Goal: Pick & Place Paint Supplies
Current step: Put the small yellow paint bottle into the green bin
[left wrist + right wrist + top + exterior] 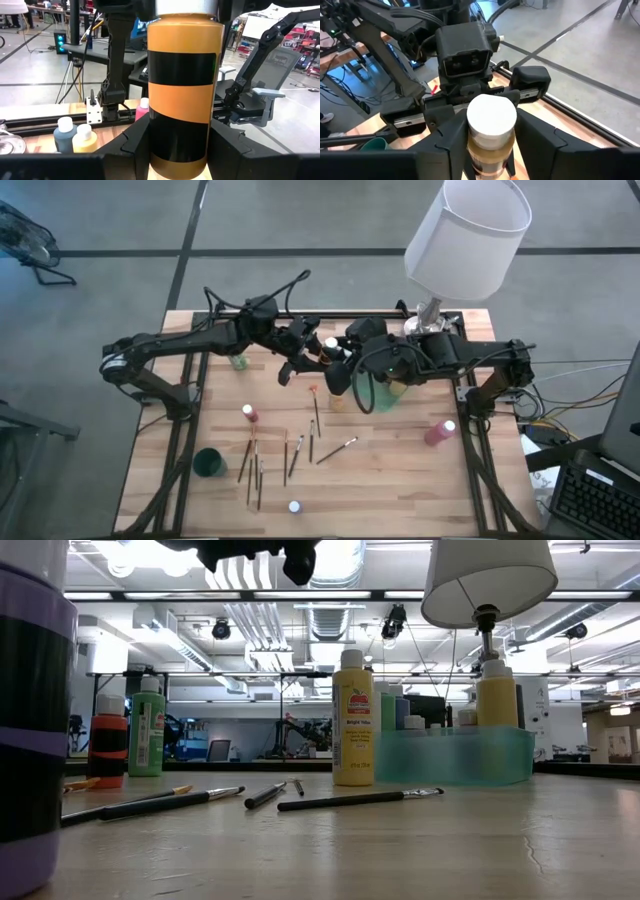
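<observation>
Item: orange-and-black paint bottle (181, 95), white-capped, held aloft above the desk (400, 480) centre. Left end effector (180, 150) is seen clamped on its body; right end effector (490, 142) is set round the cap end, though a full clamp cannot be confirmed. Step judged: hand-over between arms. Next called for: firm right grip, left release, carriage to the green tray (455, 758). Brushes (290, 455) are left lying on the desk.
</observation>
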Controlling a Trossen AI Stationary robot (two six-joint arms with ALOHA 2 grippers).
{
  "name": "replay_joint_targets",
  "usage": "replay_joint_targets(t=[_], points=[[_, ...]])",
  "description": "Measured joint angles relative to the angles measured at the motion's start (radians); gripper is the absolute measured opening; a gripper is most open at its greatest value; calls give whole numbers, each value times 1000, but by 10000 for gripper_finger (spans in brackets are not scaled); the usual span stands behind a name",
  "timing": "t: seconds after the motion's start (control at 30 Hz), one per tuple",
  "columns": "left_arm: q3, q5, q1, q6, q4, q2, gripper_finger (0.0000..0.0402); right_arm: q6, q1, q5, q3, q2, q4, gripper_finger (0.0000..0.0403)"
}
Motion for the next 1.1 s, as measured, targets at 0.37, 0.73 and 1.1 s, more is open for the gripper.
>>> replay_joint_targets(t=[0.37, 0.73, 1.1], points=[[0, 2, 0, 0, 3, 0, 151, -21, 0, 1, 3, 0, 13, 111], [1, 7, 2, -20, -5, -2, 186, -25, 0, 4, 4, -2, 17, 109], [1, 0, 157, 70, -138, -90, 283, 179, 3, 31, 5, -26, -301, 109]])
